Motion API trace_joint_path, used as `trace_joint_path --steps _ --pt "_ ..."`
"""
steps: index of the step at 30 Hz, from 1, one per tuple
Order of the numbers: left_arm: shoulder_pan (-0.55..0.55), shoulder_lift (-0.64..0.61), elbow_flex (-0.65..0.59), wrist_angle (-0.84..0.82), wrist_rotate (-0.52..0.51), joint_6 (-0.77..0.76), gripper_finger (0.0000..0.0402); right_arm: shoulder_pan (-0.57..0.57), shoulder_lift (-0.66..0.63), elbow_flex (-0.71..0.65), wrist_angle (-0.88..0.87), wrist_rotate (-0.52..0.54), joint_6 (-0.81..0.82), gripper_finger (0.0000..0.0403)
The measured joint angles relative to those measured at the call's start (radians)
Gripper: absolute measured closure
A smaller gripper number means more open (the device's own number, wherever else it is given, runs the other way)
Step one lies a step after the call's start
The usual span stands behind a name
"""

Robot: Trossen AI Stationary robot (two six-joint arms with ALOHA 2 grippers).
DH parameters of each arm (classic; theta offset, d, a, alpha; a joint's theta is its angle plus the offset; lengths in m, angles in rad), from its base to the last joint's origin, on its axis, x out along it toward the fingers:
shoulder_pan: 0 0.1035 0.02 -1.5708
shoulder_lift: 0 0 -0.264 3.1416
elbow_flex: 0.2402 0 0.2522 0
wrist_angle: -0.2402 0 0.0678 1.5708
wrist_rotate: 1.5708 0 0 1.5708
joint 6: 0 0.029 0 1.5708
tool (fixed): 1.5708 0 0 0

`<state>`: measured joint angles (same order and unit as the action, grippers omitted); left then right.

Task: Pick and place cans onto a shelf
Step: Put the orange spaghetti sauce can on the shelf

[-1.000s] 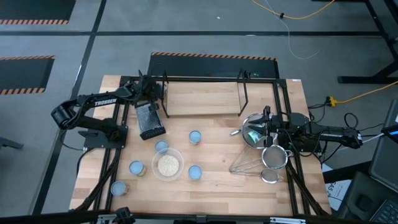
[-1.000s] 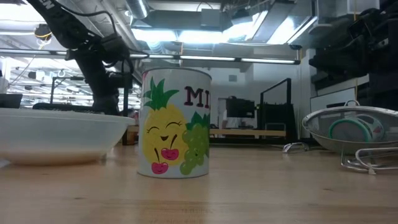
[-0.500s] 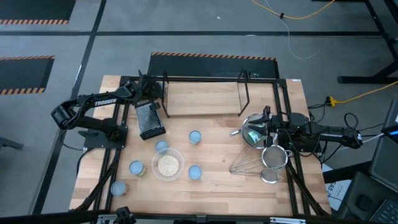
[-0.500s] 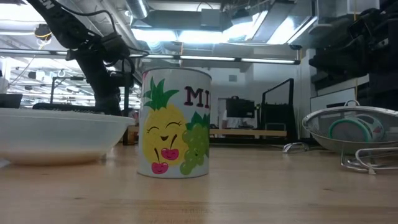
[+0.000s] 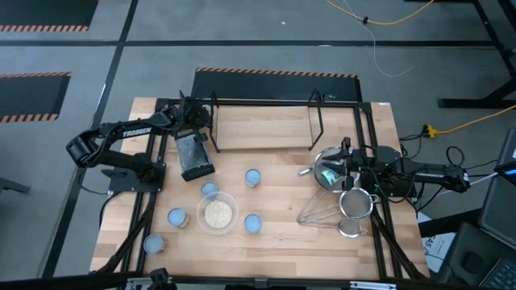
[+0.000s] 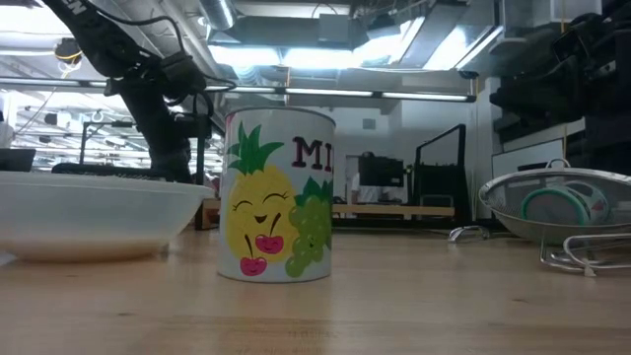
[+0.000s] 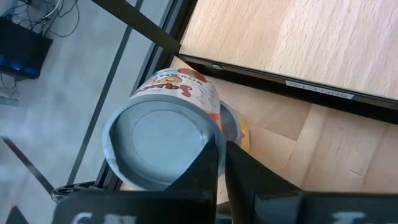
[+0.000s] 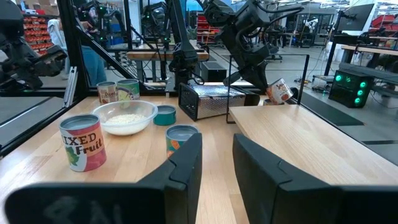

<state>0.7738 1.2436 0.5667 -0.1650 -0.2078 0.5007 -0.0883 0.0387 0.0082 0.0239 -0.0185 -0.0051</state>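
Note:
My left gripper [image 5: 193,121] is at the shelf's left end, shut on a tin with a grey-blue end and a reddish-orange label [image 7: 161,140]. The right wrist view shows this tin tilted [image 8: 278,91]. The shelf [image 5: 262,125] is a light-wood board on black wire supports at the table's far side. Several other cans stand on the table, among them one mid-table [image 5: 252,177] and one near the front [image 5: 252,224]. My right gripper [image 8: 216,162] is open and empty at the table's right, by the metal strainers [image 5: 330,171]. My left gripper pinches the tin's rim [image 7: 214,134] between its two fingers, one finger [image 7: 211,165] over the round end face and the other outside the wall. The tin is tilted, its end toward the wrist, beside the shelf's left edge [image 7: 261,74].
A clear bowl of pale grains [image 5: 218,213] and a metal grater [image 5: 193,155] lie left of centre. Wire strainers [image 5: 355,205] lie at the right. A fruit-labelled can [image 6: 281,197] stands close in the low view. A second round rim [image 7: 235,124] shows behind the held tin.

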Motion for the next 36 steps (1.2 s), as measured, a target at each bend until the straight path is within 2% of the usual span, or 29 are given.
trace_joint_path --steps 8,13,19,26,29,36 --pt "-0.009 -0.081 0.000 -0.002 -0.019 -0.002 0.0397 0.000 0.000 0.000 0.000 0.000 0.000 0.0308" --pt "-0.017 -0.190 0.000 -0.015 -0.025 -0.028 0.0398 0.000 0.000 0.000 0.000 0.000 0.000 0.0308" --pt "-0.016 -0.331 -0.001 -0.041 -0.104 -0.030 0.0398 0.000 0.000 0.000 0.000 0.000 0.000 0.0308" --pt "-0.042 -0.486 -0.001 -0.038 -0.104 -0.058 0.0398 0.000 0.000 0.000 0.000 0.000 0.000 0.0308" --pt "-0.083 -0.545 -0.001 -0.018 -0.093 -0.091 0.0398 0.000 0.000 0.000 0.001 0.000 0.000 0.0308" --pt "-0.215 -0.615 0.026 0.005 0.021 -0.181 0.0398 0.000 0.000 0.000 0.006 0.000 0.000 0.0308"
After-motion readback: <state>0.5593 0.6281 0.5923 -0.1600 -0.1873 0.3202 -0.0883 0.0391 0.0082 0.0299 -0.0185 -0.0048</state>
